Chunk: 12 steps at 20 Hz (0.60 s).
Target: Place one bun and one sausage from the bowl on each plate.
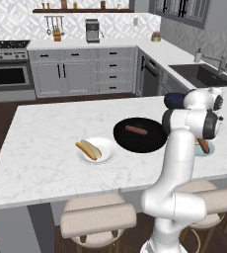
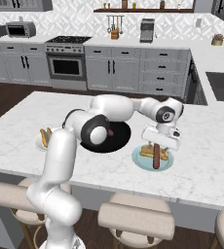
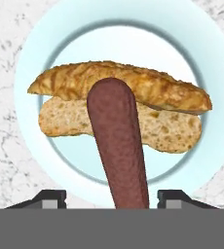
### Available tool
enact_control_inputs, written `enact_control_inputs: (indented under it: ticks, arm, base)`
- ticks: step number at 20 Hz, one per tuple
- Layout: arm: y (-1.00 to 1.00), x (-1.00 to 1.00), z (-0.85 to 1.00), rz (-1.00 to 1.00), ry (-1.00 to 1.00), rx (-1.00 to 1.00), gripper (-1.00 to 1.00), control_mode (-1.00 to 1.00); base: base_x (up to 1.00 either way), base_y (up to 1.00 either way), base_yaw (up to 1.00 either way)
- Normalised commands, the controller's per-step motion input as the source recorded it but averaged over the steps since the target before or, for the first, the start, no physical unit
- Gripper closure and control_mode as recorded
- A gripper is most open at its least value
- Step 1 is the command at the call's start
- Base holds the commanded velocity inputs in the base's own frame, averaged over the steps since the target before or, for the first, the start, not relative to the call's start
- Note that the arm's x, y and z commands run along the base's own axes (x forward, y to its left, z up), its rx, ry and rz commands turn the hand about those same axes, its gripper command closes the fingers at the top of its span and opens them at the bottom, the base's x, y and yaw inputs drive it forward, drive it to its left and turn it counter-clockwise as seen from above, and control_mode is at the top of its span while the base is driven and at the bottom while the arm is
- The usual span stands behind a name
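- Lying aslant over the pale blue-green plate [image 2: 139, 165], the sausage [image 2: 156, 155] rests just below your gripper [image 2: 156, 145] fingers, across the bun [image 2: 147, 152] that already lies on that plate.
- From the hand view the two fingertips [image 3: 50, 198] stand well apart on either side of the sausage [image 3: 118, 146] with gaps showing — the jaws look partly open, and you cannot tell whether they have any hold on it.
- Judge the sausage as light, smooth and a little slippery, firm enough to stay straight but ready to roll once free; a hold across its middle would suit it best.
- Treat the bun [image 3: 119, 104] as light, soft and crushable — take it gently across its width.
- Look to the black bowl [image 1: 137, 141] mid-counter, which holds one more sausage [image 1: 136, 130]; the white plate [image 1: 107, 155] to its left already carries a bun but no sausage.
- Count on the island counter [image 1: 46, 148] being flat, hard, glossy marble, so round things may roll on it.
- Note the grey-cabinet kitchen around you: a stove and oven [image 1: 8, 69] on the back wall, a sink [image 1: 204, 74] at the side, stools [image 1: 98, 217] under the counter edge.
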Motion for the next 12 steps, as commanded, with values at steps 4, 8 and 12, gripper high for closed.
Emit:
enact_control_inputs:
  ticks: [4, 8, 12]
  arm:
    - [0.0, -0.25, -0.02, 0.0, -0.09, 0.0, -1.0, -1.0]
    - [0.31, -0.07, 0.67, 0.0, -0.33, -0.01, -1.0, -1.0]
    - [0.98, -0.05, 0.63, 0.02, -0.22, -0.08, -1.0, -1.0]
  base:
    - [0.0, 0.0, 0.0]
    - [0.0, 0.0, 0.0]
    - [0.0, 0.0, 0.0]
